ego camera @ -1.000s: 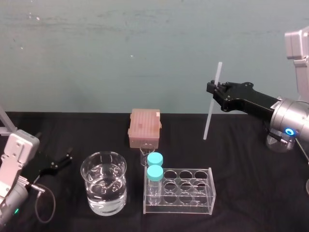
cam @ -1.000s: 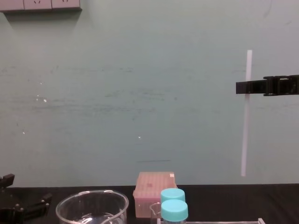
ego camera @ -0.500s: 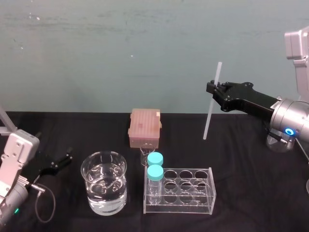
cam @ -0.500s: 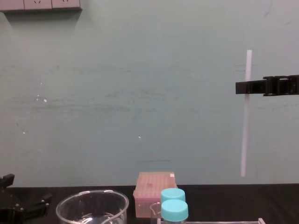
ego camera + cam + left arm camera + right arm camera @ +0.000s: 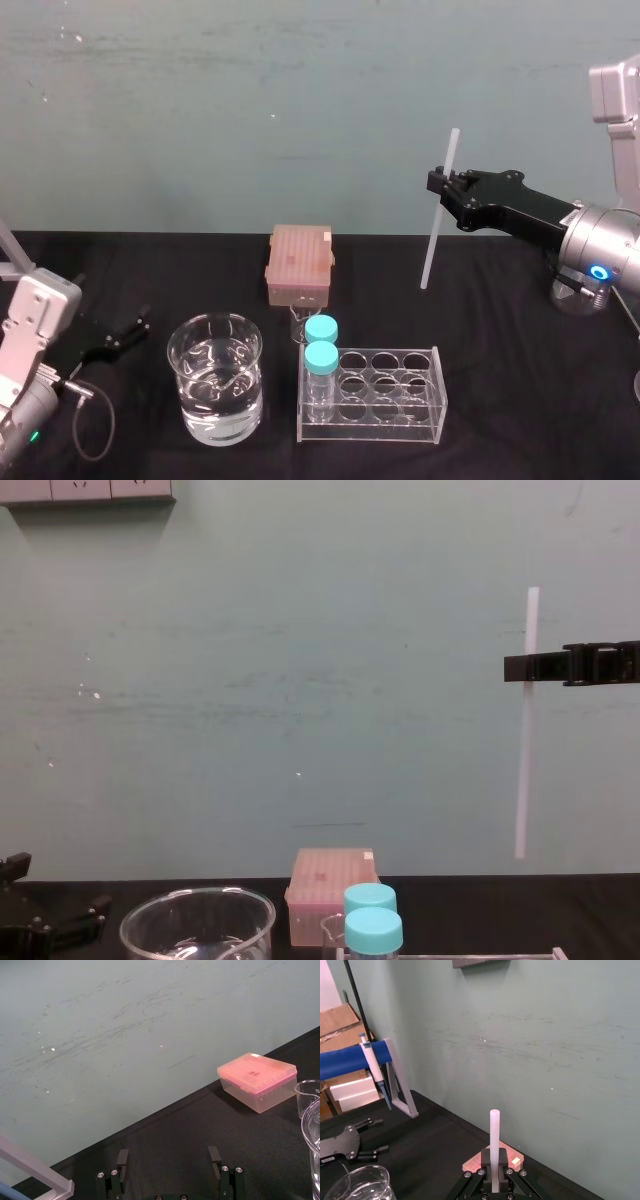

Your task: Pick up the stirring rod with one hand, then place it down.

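The black-draped table (image 5: 520,330) spans the lower half of the head view. At right centre, the black ribbed right gripper (image 5: 441,186) pinches the long, thin white translucent stirring rod (image 5: 436,230) near its upper part. The rod hangs almost upright, its lower end seemingly clear of the cloth. The pick-up looks done; next it must be lowered onto bare cloth and released. At lower left, the black left gripper (image 5: 120,338) sits idle, fingers spread.
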Controlling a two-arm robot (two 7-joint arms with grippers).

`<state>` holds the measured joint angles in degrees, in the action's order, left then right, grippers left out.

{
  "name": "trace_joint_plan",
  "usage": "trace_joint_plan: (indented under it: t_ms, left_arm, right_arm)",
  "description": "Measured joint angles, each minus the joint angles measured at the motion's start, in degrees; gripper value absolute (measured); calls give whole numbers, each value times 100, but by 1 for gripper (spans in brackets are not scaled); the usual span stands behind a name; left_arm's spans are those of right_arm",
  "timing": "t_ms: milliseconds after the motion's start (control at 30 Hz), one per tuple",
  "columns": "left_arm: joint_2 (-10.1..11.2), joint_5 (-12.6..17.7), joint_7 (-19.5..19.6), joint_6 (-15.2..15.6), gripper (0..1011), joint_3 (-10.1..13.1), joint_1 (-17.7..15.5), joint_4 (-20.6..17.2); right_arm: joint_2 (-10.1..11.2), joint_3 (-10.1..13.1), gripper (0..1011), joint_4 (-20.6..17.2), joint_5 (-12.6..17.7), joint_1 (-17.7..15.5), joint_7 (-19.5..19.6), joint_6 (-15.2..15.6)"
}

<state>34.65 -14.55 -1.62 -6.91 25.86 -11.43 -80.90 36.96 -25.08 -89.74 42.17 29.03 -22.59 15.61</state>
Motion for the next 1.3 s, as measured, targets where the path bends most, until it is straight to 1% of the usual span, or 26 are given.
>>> trace_joint_plan:
  t_ms: [1300]
  left_arm:
    - [0, 0, 0, 0, 1005, 0, 0, 0]
  right_arm:
    - [0, 1, 72, 0, 0, 0, -1, 0]
